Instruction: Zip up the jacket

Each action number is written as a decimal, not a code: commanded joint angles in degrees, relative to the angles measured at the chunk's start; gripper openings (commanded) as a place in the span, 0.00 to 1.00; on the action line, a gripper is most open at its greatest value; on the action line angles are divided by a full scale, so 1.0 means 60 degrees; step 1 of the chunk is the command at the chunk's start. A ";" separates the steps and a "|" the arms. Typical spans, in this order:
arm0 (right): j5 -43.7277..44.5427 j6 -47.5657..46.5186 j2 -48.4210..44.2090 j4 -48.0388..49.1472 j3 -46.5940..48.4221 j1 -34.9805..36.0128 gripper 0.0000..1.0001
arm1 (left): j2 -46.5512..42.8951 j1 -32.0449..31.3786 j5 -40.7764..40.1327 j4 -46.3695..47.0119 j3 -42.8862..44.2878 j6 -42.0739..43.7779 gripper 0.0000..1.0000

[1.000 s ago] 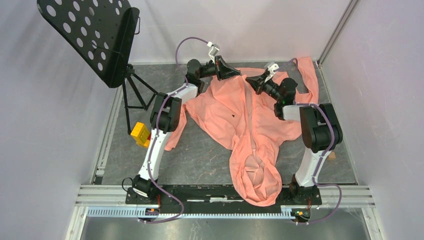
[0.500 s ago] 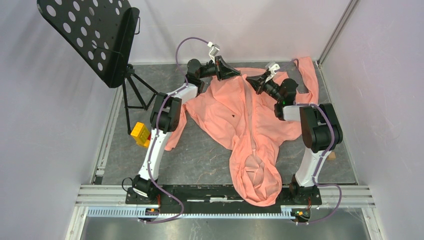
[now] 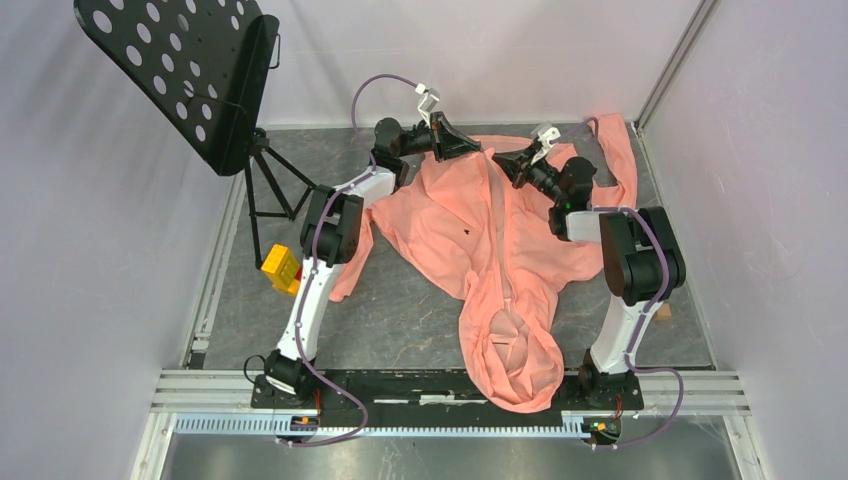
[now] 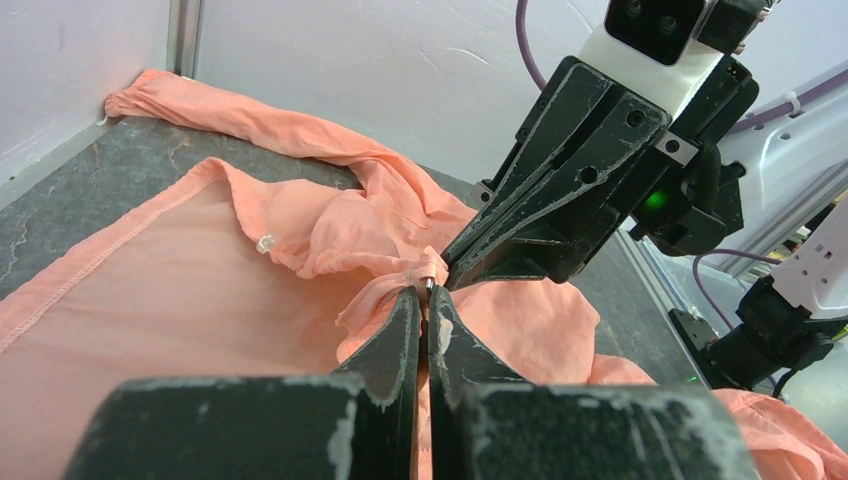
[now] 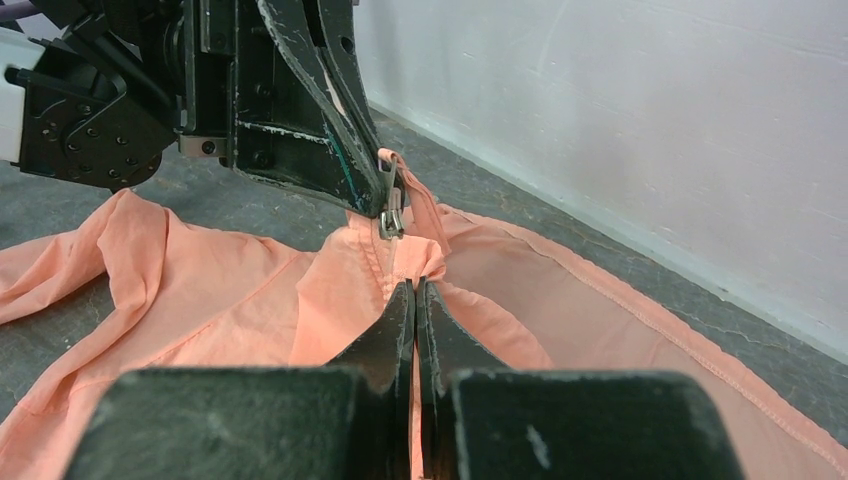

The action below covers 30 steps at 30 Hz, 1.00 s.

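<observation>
On the dark grey, marbled table (image 3: pixel 400 310), walled at 9, 12 and 3 o'clock by pale panels (image 3: pixel 560 50), we find the jacket (image 3: pixel 450 215) spread flat at centre. Its hood (image 3: pixel 515 360) lies toward 6 o'clock and drapes onto the black base plate (image 3: pixel 400 392) between the two arm mounts; its hem lies toward 12 o'clock. One sleeve (image 3: pixel 618 150) runs up into the 1 o'clock corner against the wall. A small dark mark (image 3: pixel 467 232) shows on the left panel of the garment.

Both grippers meet at the hem end of the zipper strip (image 3: pixel 500 250), near 12 o'clock. The left gripper (image 4: pixel 425 295) has its fingers pressed together, pinching a fold of jacket fabric at the zipper's end; in the right wrist view the metal slider (image 5: pixel 390 222) hangs just under its tips. The right gripper (image 5: pixel 413 290) is likewise closed, its tips nipping the strip just beside the slider. The two sets of fingertips stand nearly touching.

A black perforated music stand (image 3: pixel 190 70) on a tripod occupies 10 o'clock. A yellow block (image 3: pixel 281 268) sits at 9 o'clock, beside the left arm. An aluminium rail (image 3: pixel 200 385) borders the 6 o'clock edge.
</observation>
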 commanded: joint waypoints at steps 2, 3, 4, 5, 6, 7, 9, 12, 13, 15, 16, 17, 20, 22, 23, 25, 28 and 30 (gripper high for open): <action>0.0220 0.0013 -0.0164 0.0326 0.0082 -0.0035 0.00 | 0.0020 -0.0014 0.0175 0.0628 0.0310 -0.0364 0.02; 0.0246 0.0016 -0.0173 0.0364 0.0057 -0.0036 0.00 | 0.0020 -0.0028 0.0171 0.0640 0.0319 -0.0378 0.02; 0.0253 0.0011 -0.0187 0.0392 0.0028 -0.0047 0.00 | 0.0016 -0.0026 0.0167 0.0647 0.0317 -0.0391 0.02; 0.0217 0.0013 -0.0195 0.0401 0.0035 -0.0047 0.00 | 0.0012 -0.0015 0.0171 0.0658 0.0315 -0.0394 0.02; 0.0176 0.0028 -0.0184 0.0401 0.0052 -0.0047 0.00 | 0.0019 -0.0016 0.0171 0.0662 0.0317 -0.0394 0.02; 0.0126 0.0041 -0.0167 0.0409 0.0073 -0.0047 0.00 | 0.0030 -0.0026 0.0170 0.0662 0.0325 -0.0408 0.02; 0.0051 0.0081 -0.0151 0.0522 0.0043 -0.0038 0.01 | 0.0048 -0.0043 0.0185 0.0647 0.0365 -0.0423 0.02; 0.0005 0.0133 -0.0152 0.0591 0.0054 -0.0036 0.00 | 0.0092 -0.0098 0.0214 0.0553 0.0436 -0.0423 0.02; -0.0003 0.0137 -0.0151 0.0592 0.0061 -0.0040 0.00 | 0.0103 -0.0122 0.0240 0.0514 0.0471 -0.0416 0.02; -0.0025 0.0148 -0.0151 0.0618 0.0050 -0.0046 0.00 | 0.0094 -0.0135 0.0245 0.0372 0.0482 -0.0316 0.02; -0.0046 0.0161 -0.0151 0.0621 0.0066 -0.0042 0.00 | 0.0093 -0.0146 0.0244 0.0369 0.0479 -0.0315 0.02; -0.0065 0.0182 -0.0151 0.0615 0.0068 -0.0039 0.00 | 0.0093 -0.0146 0.0245 0.0369 0.0491 -0.0320 0.02; -0.0083 0.0185 -0.0136 0.0690 0.0046 -0.0044 0.00 | 0.0104 -0.0142 0.0272 0.0336 0.0507 -0.0321 0.02; -0.0083 0.0199 -0.0162 0.0749 0.0013 -0.0036 0.00 | 0.0120 -0.0136 0.0273 0.0254 0.0537 -0.0266 0.02; -0.0062 0.0222 -0.0178 0.0759 0.0009 -0.0047 0.00 | 0.0108 -0.0146 0.0288 0.0216 0.0537 -0.0237 0.02; 0.0016 0.0197 -0.0214 0.0797 -0.0054 -0.0042 0.00 | 0.0086 -0.0138 0.0244 0.0201 0.0509 -0.0183 0.02; 0.0078 0.0160 -0.0253 0.0810 -0.0106 -0.0055 0.00 | 0.0006 -0.0052 0.0013 0.0246 0.0352 -0.0170 0.02; 0.0039 0.0171 -0.0270 0.0839 -0.0121 -0.0057 0.00 | -0.0010 0.0002 0.0009 0.0252 0.0325 -0.0188 0.02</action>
